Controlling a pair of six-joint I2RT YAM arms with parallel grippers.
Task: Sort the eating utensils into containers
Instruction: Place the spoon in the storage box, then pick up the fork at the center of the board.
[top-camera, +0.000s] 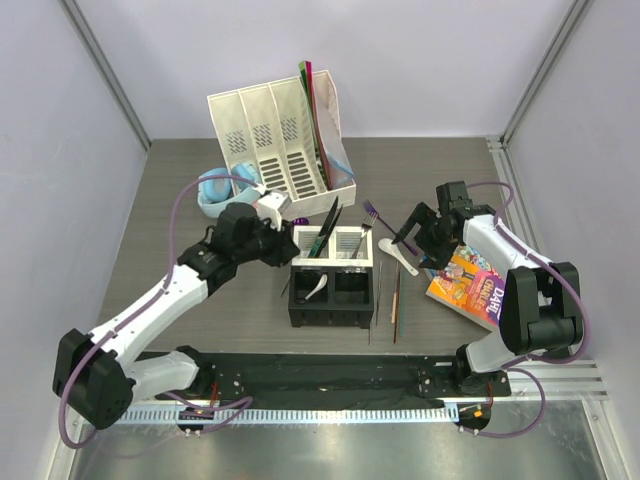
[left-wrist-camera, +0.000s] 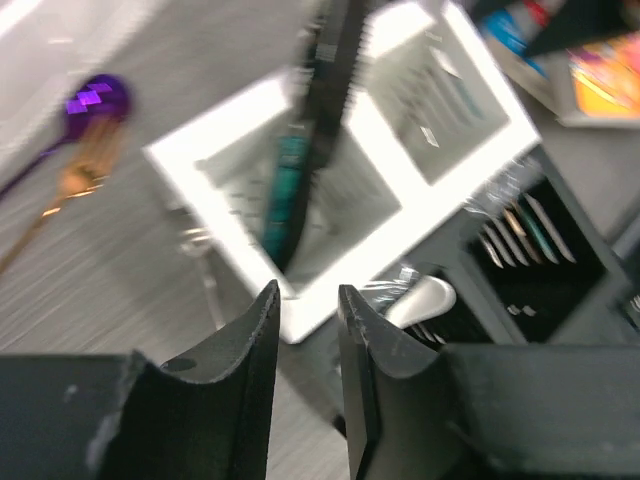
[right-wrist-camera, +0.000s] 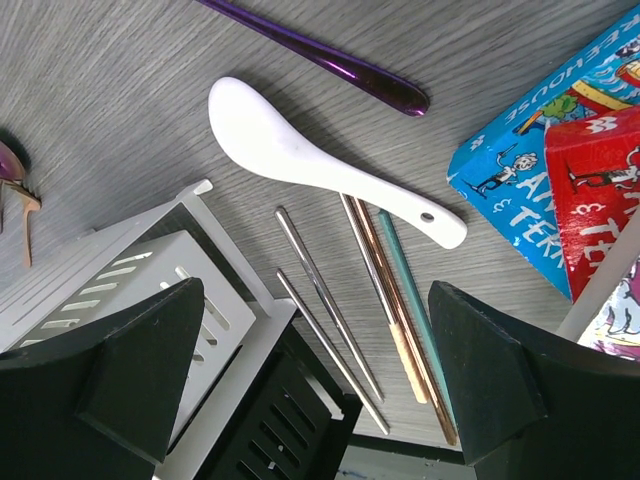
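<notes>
The four-cell caddy stands mid-table, white cells at the back and black cells in front. Black pieces lean in the left white cell. A white soup spoon lies in the left black cell. My left gripper hovers by the caddy's left back corner, jaws slightly apart and empty. My right gripper is wide open and empty above a white soup spoon, metal chopsticks and copper chopsticks on the table. A purple fork lies behind them.
A colourful book lies right of the chopsticks. A tall white file organiser stands at the back, blue headphones to its left. A purple spoon and a gold piece lie left of the caddy.
</notes>
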